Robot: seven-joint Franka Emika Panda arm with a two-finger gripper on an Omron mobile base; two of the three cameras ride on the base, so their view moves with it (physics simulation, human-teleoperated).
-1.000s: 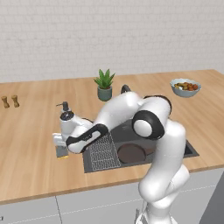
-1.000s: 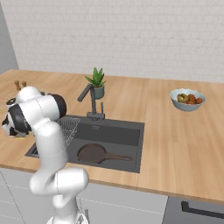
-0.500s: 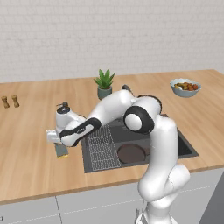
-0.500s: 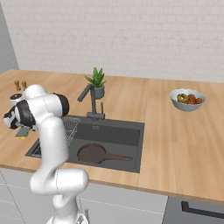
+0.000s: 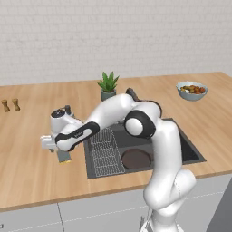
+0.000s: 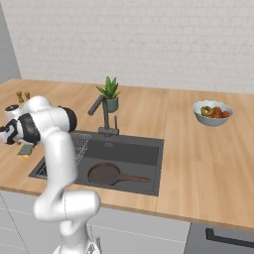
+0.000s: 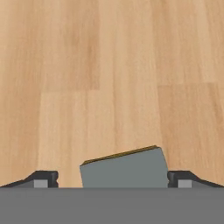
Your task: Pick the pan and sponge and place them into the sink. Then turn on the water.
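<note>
Hand view has the sponge (image 7: 124, 169) flat on the wooden counter (image 7: 109, 78), sitting between the gripper (image 7: 113, 178) tips, jaws spread wide, not gripping. Pan (image 6: 105, 173) lies in the sink (image 6: 144, 151).

Pale wood counter (image 5: 27, 176), plank-grained, satin and smooth. Dark grey matt sink (image 6: 134, 151), stone-like rather than shiny; thin metal wire rack (image 5: 105, 152) inside, finely gridded. Dark brown pan (image 6: 104, 174), dull, hardly any sheen. Angular faucet (image 6: 101, 114) in the same flat dark grey. Sponge (image 7: 124, 170) with a matt grey-green top, smooth-looking, and a thin yellow edge below. Glossy white plastic arm shells with black matt joints; dark matt fingertips (image 7: 41, 178). Pale glazed bowl (image 6: 212, 113), faintly shiny. White brick wall (image 5: 113, 36), matt and lightly textured.
</note>
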